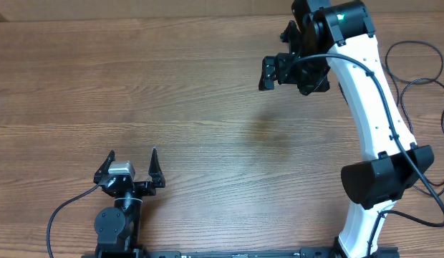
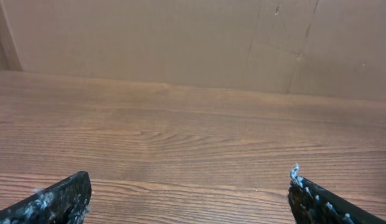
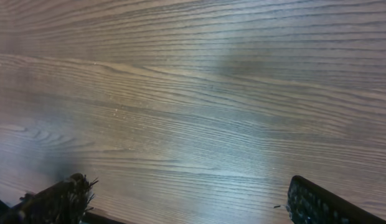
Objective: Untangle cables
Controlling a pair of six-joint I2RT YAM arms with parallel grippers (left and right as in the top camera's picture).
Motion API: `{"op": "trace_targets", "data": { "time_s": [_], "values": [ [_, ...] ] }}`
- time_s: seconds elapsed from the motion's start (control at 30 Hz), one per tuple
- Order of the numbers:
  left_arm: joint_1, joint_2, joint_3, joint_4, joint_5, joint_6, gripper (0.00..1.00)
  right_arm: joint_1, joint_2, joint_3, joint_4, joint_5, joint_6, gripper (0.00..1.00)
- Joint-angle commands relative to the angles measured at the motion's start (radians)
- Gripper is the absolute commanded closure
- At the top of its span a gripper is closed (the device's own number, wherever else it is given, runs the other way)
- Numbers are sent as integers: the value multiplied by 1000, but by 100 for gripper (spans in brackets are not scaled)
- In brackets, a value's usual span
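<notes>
Thin black cords (image 1: 420, 44) loop along the table's right edge behind the right arm and are partly cut off by the frame. They may be the cables; no plug ends show. My left gripper (image 1: 132, 154) stands open near the front left, far from them, with only bare wood between its fingers (image 2: 188, 182). My right gripper (image 1: 265, 74) hangs open above the far middle of the table, pointing almost straight down. Nothing but wood grain lies between its fingers (image 3: 188, 185). Neither wrist view shows any cord.
The wooden table (image 1: 208, 107) fills the overhead view. The right arm's white link (image 1: 369, 107) crosses the right side, with a black wire running along it. A brown wall (image 2: 180, 37) rises behind the table's far edge in the left wrist view.
</notes>
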Motion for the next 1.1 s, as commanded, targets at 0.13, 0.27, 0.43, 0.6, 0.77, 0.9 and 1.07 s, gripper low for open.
{"op": "trace_targets", "data": {
  "time_s": [0.13,0.27,0.43,0.6,0.77,0.9,1.07],
  "values": [
    [7,-10,-4,2,-16,19,0,-11,-46,-6,1,10,-6,0],
    [7,-10,-4,2,-16,19,0,-11,-110,-6,1,58,-6,0],
    [7,-10,-4,2,-16,19,1,-11,-212,-7,1,97,-9,0],
    [7,-10,-4,2,-16,19,0,-11,-336,-81,1,128,-9,0],
    [7,-10,-4,2,-16,19,0,-11,-512,-347,1,183,-5,0],
    [7,-10,-4,2,-16,19,0,-11,-646,-583,48,202,-1,0],
    [7,-10,-4,2,-16,19,0,-11,-814,-818,235,204,8,0]
  ]
}}
